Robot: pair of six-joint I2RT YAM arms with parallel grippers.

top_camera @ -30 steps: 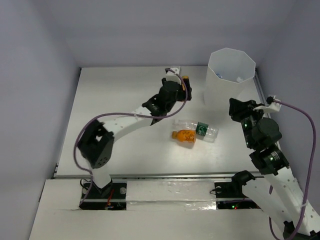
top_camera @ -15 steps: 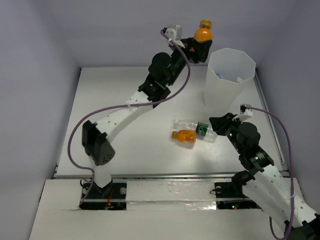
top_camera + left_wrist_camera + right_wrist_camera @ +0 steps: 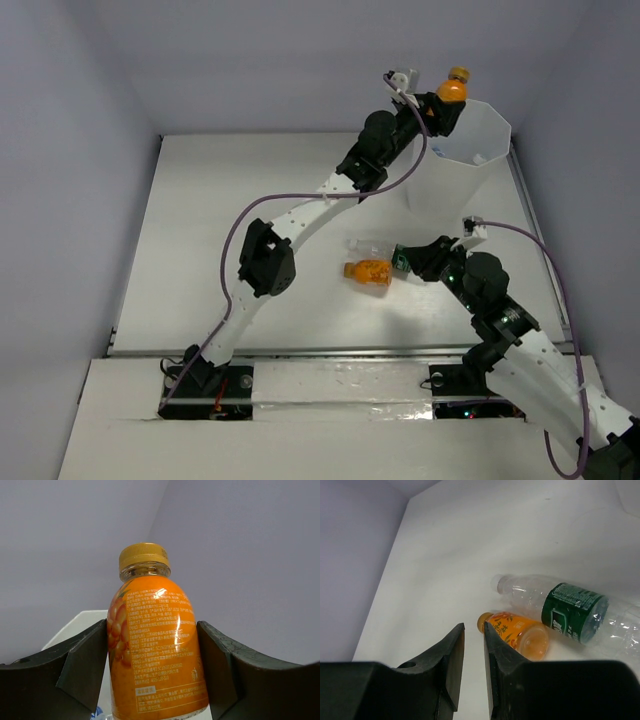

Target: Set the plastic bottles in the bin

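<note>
Bottle [image 3: 156, 660] snug in left gripper [image 3: 152, 630]

Lab test booth, white table [image 3: 230, 200] (plain walls [image 3: 70, 150])

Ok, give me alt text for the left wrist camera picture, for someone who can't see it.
An orange bottle with a golden-orange cap fills the middle of the frame, upright and clamped between the two dark fingers of the left pincer. Its printed label faces the camera. Behind it is a plain lavender wall.
</note>
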